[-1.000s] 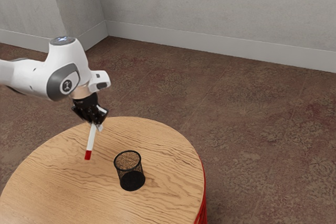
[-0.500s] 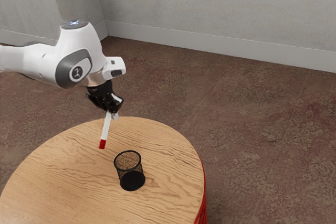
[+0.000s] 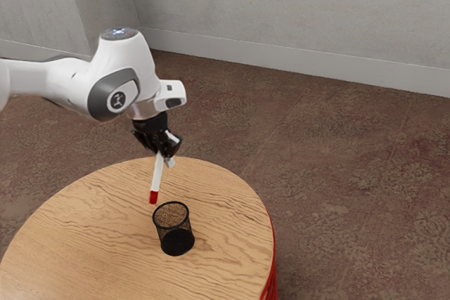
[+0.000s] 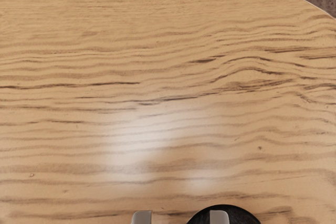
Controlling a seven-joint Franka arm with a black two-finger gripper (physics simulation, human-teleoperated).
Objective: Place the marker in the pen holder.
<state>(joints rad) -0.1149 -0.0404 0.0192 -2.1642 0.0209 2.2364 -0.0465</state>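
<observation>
In the exterior view my gripper [image 3: 164, 157] is above the round table, shut on the white marker [image 3: 157, 175]. The marker hangs slightly tilted, its red end lowest, and in the picture that end appears just above the near-left part of the pen holder's rim. The black mesh pen holder [image 3: 174, 228] stands upright on the table. In the wrist view the tips of my gripper [image 4: 180, 217] show at the lower edge, and part of the pen holder [image 4: 240, 215] lies behind one of them. The marker's upper end is hidden by the fingers.
The round wooden table [image 3: 84, 230] has a curved edge, with red below it at the exterior view's right. Brown patterned floor [image 3: 337, 173] surrounds it, and a grey wall [image 3: 295, 12] rises behind.
My hand has carried the marker toward the exterior view's right, nearer the pen holder. Over the last half second the marker also came slightly lower. The pen holder has stayed in place.
</observation>
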